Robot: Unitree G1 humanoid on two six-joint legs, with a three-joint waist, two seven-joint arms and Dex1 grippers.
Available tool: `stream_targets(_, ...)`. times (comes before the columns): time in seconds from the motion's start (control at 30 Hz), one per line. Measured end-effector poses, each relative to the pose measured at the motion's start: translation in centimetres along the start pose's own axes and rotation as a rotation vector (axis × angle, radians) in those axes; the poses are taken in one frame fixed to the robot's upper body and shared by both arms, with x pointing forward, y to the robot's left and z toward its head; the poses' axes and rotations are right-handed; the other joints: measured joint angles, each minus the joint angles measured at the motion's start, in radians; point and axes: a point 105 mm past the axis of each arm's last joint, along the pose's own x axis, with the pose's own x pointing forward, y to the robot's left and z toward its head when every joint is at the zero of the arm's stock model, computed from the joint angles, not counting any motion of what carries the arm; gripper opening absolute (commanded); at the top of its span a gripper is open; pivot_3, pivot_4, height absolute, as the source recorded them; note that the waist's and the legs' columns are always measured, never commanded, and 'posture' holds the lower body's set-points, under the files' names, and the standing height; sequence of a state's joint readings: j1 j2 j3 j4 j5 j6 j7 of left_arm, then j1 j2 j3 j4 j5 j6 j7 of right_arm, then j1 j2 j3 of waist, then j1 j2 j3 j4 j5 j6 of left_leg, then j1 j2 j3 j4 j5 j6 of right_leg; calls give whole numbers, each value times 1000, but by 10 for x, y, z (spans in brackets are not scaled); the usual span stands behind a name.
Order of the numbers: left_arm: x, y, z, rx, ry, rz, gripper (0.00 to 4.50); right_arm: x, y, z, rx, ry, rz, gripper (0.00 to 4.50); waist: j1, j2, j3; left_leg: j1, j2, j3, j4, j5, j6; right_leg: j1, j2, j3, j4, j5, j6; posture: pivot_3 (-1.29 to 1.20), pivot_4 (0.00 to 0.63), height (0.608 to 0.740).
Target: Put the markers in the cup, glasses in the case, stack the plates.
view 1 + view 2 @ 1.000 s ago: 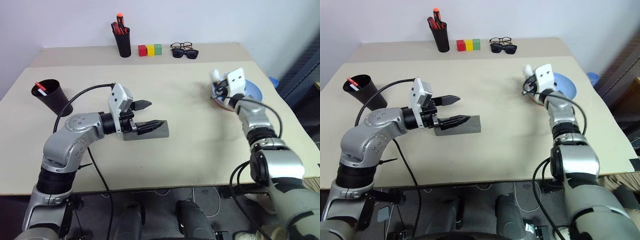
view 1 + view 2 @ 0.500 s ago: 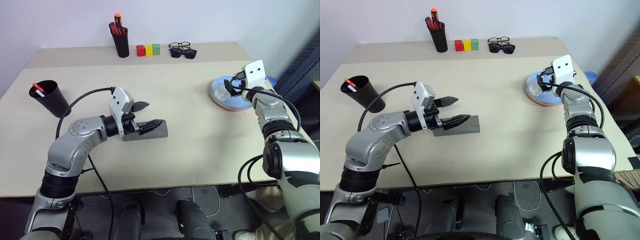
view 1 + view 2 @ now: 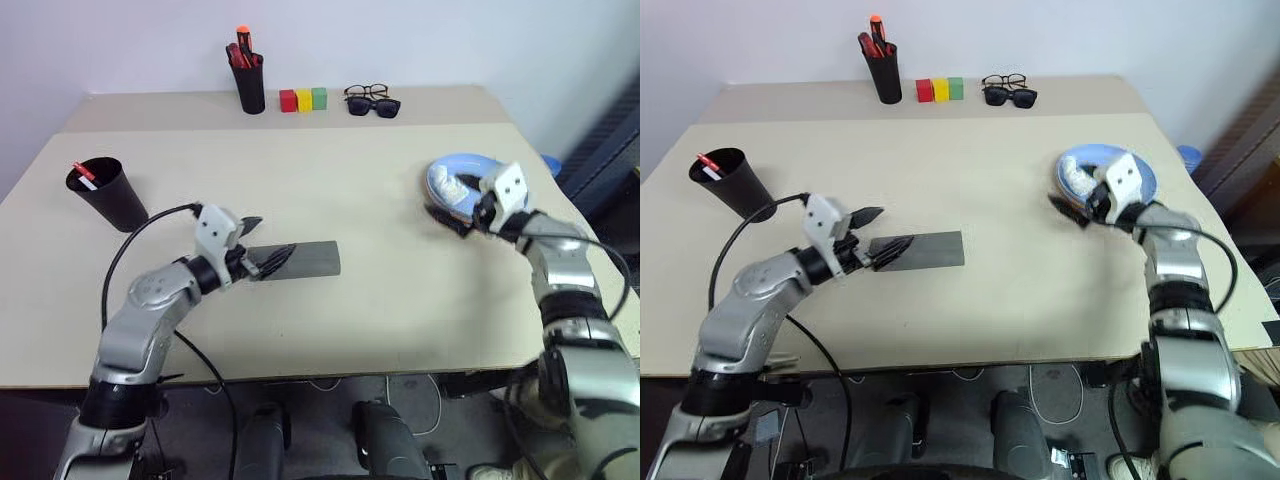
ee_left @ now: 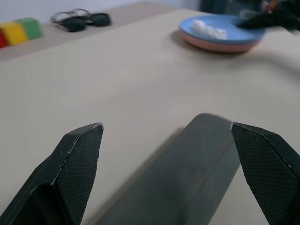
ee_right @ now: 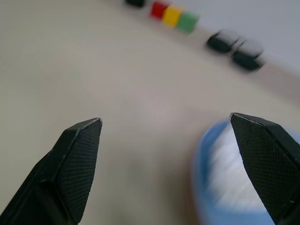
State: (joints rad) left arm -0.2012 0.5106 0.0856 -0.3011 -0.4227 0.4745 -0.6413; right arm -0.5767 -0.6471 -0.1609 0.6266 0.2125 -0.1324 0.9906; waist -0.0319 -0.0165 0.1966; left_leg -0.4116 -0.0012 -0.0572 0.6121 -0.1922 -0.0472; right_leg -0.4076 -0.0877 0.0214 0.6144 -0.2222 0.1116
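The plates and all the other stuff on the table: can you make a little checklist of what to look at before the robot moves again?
1. Plates stacked: ok. The blue plate sits on the pink plate.
2. Blue plate bare: not ok, something white lies on it.
3. Markers in the black cup: ok for the red-capped marker; the other, cannot tell.
4. Grey case shut: ok. Glasses inside: cannot tell.
5. Left gripper open: ok, beside the case's end.
6. Right gripper open: ok, at the plates' rim, holding nothing.
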Motion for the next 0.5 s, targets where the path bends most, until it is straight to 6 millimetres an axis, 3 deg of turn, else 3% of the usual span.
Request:
stream_targets(0.23, -54, 13, -7, -59, 24, 111, 4500, -69, 23, 9, 45, 43, 7, 4462, -5, -1, -1, 1, 1, 1, 1, -1, -1, 1, -1, 0, -1, -2, 1, 0, 150, 740)
stream_targets(0.33, -75, 15, -13, -68, 53, 156, 4500, -93, 32, -1, 86, 102, -24, 4462, -4, -1, -1, 1, 1, 1, 1, -1, -1, 1, -1, 0, -3, -3, 0, 0, 150, 740)
stream_targets(0.5, -81, 18, -10, -73, 52, 165, 4500, -103, 36, -6, 119, 132, -30, 4462, -5, -1, -1, 0, 1, 3, 2, -3, -4, 1, -2, 0, -7, -2, -1, 0, 150, 740)
